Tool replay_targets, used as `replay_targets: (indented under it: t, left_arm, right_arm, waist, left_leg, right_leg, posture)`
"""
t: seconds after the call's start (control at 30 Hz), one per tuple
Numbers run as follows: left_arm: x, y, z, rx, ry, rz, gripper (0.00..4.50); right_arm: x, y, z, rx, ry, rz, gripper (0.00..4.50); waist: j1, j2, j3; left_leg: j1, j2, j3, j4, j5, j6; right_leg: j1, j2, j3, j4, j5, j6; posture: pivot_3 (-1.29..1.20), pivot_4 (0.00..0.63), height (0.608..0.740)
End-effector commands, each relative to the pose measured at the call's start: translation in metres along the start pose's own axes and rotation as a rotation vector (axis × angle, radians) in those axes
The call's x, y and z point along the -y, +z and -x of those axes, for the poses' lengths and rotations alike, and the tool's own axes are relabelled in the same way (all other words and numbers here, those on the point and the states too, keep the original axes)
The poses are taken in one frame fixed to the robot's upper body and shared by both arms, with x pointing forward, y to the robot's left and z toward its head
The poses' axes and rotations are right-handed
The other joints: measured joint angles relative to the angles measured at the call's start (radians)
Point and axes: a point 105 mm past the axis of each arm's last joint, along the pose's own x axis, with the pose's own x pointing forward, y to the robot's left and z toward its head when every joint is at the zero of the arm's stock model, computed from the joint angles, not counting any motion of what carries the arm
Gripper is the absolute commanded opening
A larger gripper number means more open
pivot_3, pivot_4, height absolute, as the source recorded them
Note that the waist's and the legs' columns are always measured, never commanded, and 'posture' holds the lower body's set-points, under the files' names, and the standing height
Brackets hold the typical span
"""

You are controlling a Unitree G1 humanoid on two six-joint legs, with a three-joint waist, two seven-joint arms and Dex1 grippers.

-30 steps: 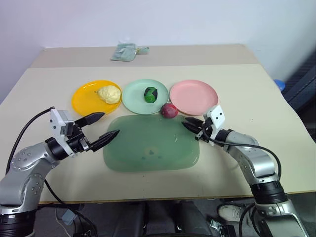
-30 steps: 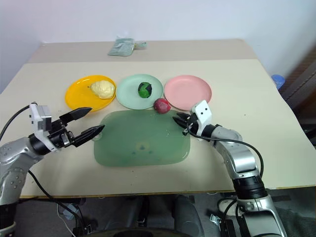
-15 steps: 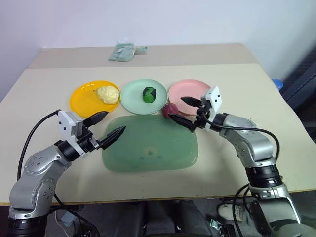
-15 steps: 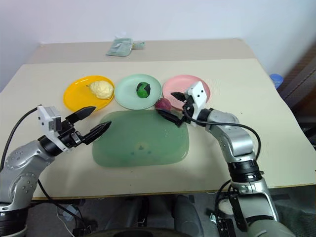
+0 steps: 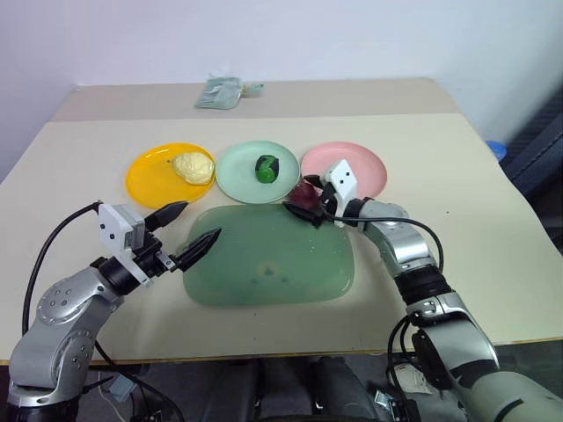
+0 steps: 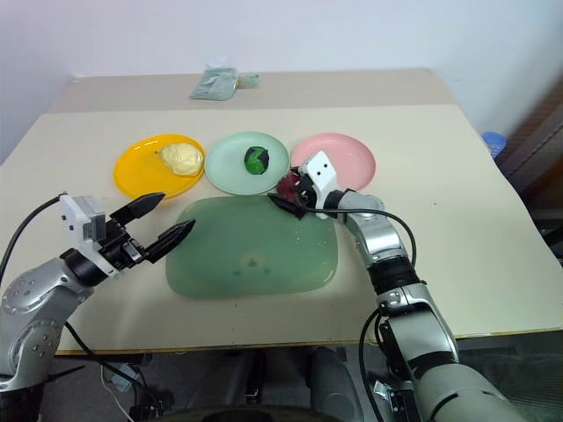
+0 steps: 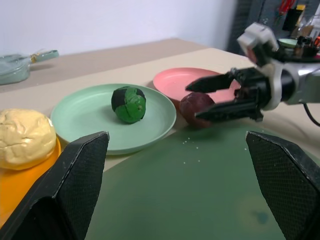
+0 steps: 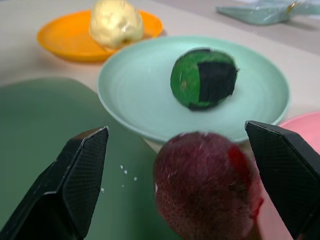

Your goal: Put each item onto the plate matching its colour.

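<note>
Fingers spread wide, the right gripper is straddling the dark red lump sitting on the table between tray and pink plate, seemingly readying a grab, while the left gripper is hanging open over the tray's edge

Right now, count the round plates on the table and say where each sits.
3, in a row behind the green tray: orange-yellow plate at the robot's left, mint green plate in the middle, pink plate at the right. None seems hidden.

Head cameras overlook the table; wrist cameras sit low.
</note>
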Motion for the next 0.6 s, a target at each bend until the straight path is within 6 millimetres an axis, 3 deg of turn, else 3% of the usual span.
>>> replay_targets:
  t: [0.03, 0.1, 0.13, 0.3, 0.47, 0.6]
  left_arm:
    - [0.002, 0.013, 0.004, 0.029, 0.006, -0.051, 4.50]
    - [0.004, 0.013, 0.004, 0.028, 0.008, -0.052, 4.50]
    - [0.004, 0.013, 0.005, 0.027, 0.010, -0.051, 4.50]
    - [0.006, 0.013, 0.006, 0.022, 0.017, -0.047, 4.50]
    - [0.004, 0.012, 0.006, 0.024, 0.038, -0.021, 4.50]
    - [0.001, 0.012, 0.003, 0.035, 0.068, -0.001, 4.50]
  right_arm:
    - [0.001, 0.009, -0.007, 0.026, 0.017, 0.052, 4.47]
    - [0.001, 0.006, -0.008, 0.019, 0.016, 0.055, 4.47]
    - [0.002, 0.006, -0.009, 0.020, 0.012, 0.054, 4.23]
    - [0.006, 0.012, -0.007, 0.047, -0.007, 0.061, 2.42]
    - [0.026, 0.043, 0.008, 0.149, -0.074, 0.041, 2.42]
    - [0.065, 0.052, 0.026, 0.153, -0.205, 0.036, 2.42]
  waist:
    - [0.000, 0.000, 0.000]
    - [0.001, 0.000, 0.000]
    - [0.001, 0.000, 0.000]
    - [0.000, 0.000, 0.000]
    - [0.002, 0.001, 0.001]
    - [0.004, 0.001, 0.001]
  left_leg:
    - [0.000, 0.000, 0.000, 0.000, 0.000, 0.000]
    - [0.000, 0.000, 0.000, 0.000, 0.000, 0.000]
    - [0.000, 0.000, 0.000, 0.000, 0.000, -0.001]
    - [0.000, 0.000, 0.000, 0.000, 0.000, -0.001]
    - [0.000, 0.000, 0.000, 0.000, 0.000, 0.000]
    - [0.000, 0.000, 0.000, 0.000, 0.000, 0.000]
  right_leg:
    - [0.000, 0.000, 0.000, 0.000, 0.000, 0.000]
    - [0.000, 0.000, 0.000, 0.000, 0.000, 0.000]
    - [0.000, 0.000, 0.000, 0.000, 0.000, 0.000]
    - [0.000, 0.000, 0.000, 0.000, 0.000, 0.000]
    - [0.000, 0.000, 0.000, 0.000, 0.000, 0.000]
    - [0.000, 0.000, 0.000, 0.000, 0.000, 0.000]
  posture:
    - [0.00, 0.150, 0.740]
    - [0.00, 0.150, 0.740]
    - [0.00, 0.150, 0.740]
    - [0.00, 0.150, 0.740]
    - [0.00, 0.150, 0.740]
    - [0.00, 0.150, 0.740]
